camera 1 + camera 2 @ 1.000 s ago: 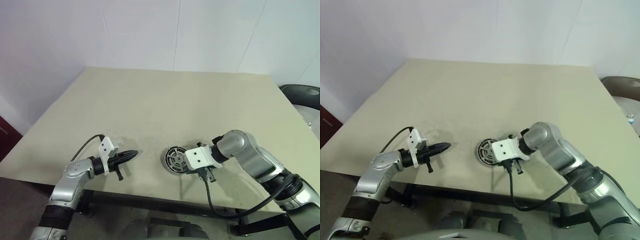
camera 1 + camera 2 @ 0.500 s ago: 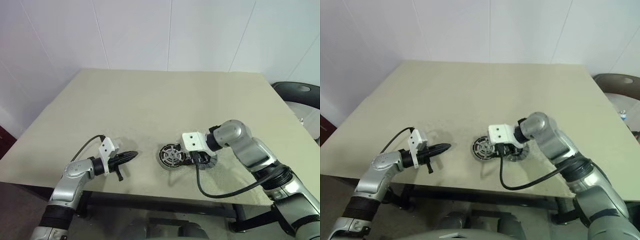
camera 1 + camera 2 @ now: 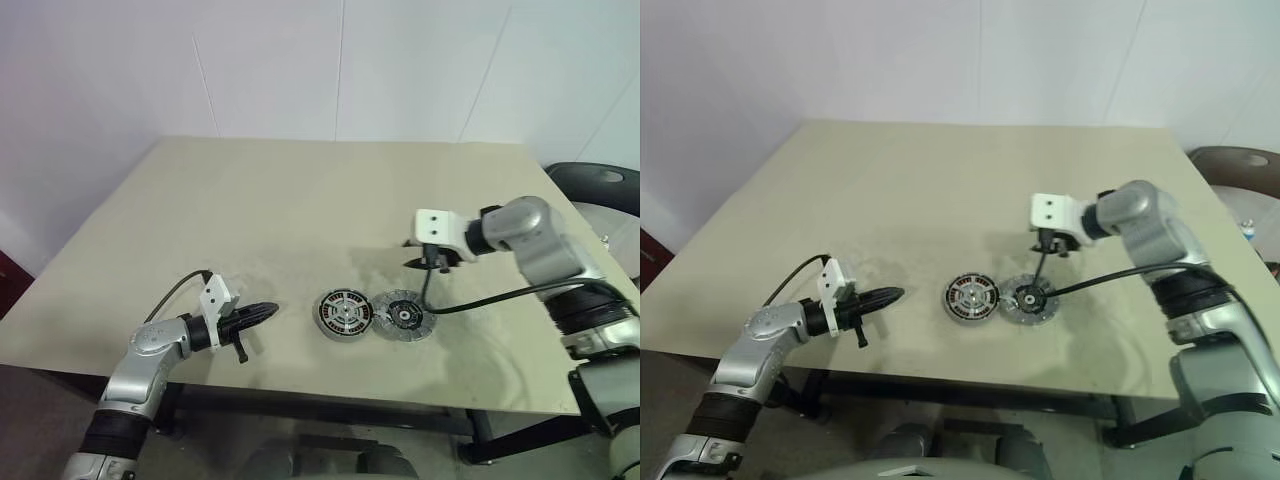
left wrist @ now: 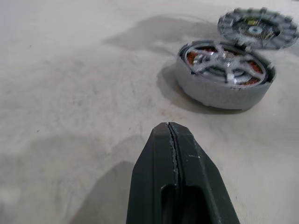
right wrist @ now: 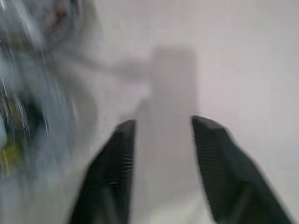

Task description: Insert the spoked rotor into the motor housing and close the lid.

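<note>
The spoked rotor point(image 4: 227, 64) now sits inside the motor housing point(image 3: 344, 313), silver spokes over the copper windings. The lid point(image 3: 402, 316) lies dark face up on the desk point(image 3: 300, 200), touching the housing's right side. A second ago the right tool point(image 3: 428, 262) was down at the housing; it has since lifted beyond the lid, fingers apart and empty. Left of the housing, the left tool point(image 3: 262, 311) is shut. Insertion looks done; closing remains.

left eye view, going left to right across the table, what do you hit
left claw → motor housing with the spoked rotor seated in it → lid lying flat beside the housing → right claw, open and raised above the table
</note>
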You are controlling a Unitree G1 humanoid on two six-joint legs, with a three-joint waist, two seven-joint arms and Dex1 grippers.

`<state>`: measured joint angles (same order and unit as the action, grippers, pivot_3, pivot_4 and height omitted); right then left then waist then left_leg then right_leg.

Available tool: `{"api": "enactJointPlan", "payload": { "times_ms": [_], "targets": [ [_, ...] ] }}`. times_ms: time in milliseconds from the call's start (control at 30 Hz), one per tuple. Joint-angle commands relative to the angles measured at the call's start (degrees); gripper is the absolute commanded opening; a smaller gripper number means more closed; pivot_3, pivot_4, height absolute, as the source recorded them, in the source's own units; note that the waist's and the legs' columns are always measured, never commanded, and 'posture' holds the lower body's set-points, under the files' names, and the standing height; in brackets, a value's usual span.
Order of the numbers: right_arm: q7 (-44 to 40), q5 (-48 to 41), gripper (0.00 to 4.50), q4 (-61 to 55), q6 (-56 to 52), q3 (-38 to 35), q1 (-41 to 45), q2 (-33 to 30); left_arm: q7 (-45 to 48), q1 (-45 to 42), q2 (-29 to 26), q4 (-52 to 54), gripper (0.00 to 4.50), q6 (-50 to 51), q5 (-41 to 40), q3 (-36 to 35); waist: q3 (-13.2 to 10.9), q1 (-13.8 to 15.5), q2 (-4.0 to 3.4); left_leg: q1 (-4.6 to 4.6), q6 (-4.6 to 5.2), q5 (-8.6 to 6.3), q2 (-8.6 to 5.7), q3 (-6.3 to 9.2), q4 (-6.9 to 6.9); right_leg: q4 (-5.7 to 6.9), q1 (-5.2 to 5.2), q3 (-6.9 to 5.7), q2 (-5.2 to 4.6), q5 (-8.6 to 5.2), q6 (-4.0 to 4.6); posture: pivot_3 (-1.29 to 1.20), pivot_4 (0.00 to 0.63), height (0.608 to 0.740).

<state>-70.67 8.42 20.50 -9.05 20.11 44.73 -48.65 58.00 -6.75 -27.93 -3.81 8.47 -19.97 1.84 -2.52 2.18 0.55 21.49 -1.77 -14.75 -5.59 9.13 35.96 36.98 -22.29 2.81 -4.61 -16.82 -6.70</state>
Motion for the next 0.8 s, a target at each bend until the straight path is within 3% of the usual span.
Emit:
{"api": "enactJointPlan", "payload": {
  "times_ms": [33, 100, 233, 433, 800],
  "targets": [
    [-2.2, 1.4, 0.65, 2.1, 0.6, -1.5, -0.4, -4.4, 0.7, 0.0, 0.1, 3.9, 0.0, 0.7, -3.2, -1.5, 0.0, 0.0, -0.03, 0.03, 0.0, 0.0, 0.02, -0.06, -0.03, 0.03, 0.02, 0.03, 0.0, 0.0, 0.0, 0.0, 0.0, 0.74],
    [-4.7, 1.9, 0.02, 2.8, -0.7, -1.2, -2.9, -7.6, 1.0, 0.2, 0.3, 5.6, 0.0, 1.9, -5.1, -2.0, 0.0, 0.0, -0.03, 0.03, 0.0, 0.0, 0.09, -0.1, -0.04, 0.04, 0.04, 0.04, 0.0, 0.0, 0.0, 0.0, 0.0, 0.74],
    [-8.5, 0.6, 0.02, 1.3, -3.0, -2.0, -8.1, -10.9, 1.7, 0.4, -0.3, 7.7, 0.0, 3.2, -6.6, -1.8, 0.0, 0.0, -0.04, 0.02, 0.0, 0.0, 0.1, -0.14, 0.03, 0.04, 0.11, 0.04, 0.01, -0.01, 0.02, 0.0, 0.0, 0.74],
    [-10.7, -5.0, 0.02, -5.5, -7.9, -4.7, -14.7, -9.4, 2.1, -0.4, -0.7, 8.4, 0.0, 3.6, -6.4, -1.4, 0.0, -0.1, -0.06, -0.05, 0.02, -0.01, 0.29, -0.57, 0.11, 0.1, 0.05, 0.05, -0.04, 0.04, 0.11, 0.0, 0.0, 0.74],
    [-10.3, -12.4, 0.02, -9.0, -12.7, -7.9, -14.9, -4.3, 0.8, 0.0, -0.7, 8.3, 0.0, 3.7, -4.6, -0.3, 0.0, 0.1, -0.04, -0.07, 0.02, -0.01, 0.35, -0.71, 0.17, 0.09, 0.05, 0.07, -0.04, 0.14, 0.08, 0.0, 0.0, 0.74]
  ]
}}
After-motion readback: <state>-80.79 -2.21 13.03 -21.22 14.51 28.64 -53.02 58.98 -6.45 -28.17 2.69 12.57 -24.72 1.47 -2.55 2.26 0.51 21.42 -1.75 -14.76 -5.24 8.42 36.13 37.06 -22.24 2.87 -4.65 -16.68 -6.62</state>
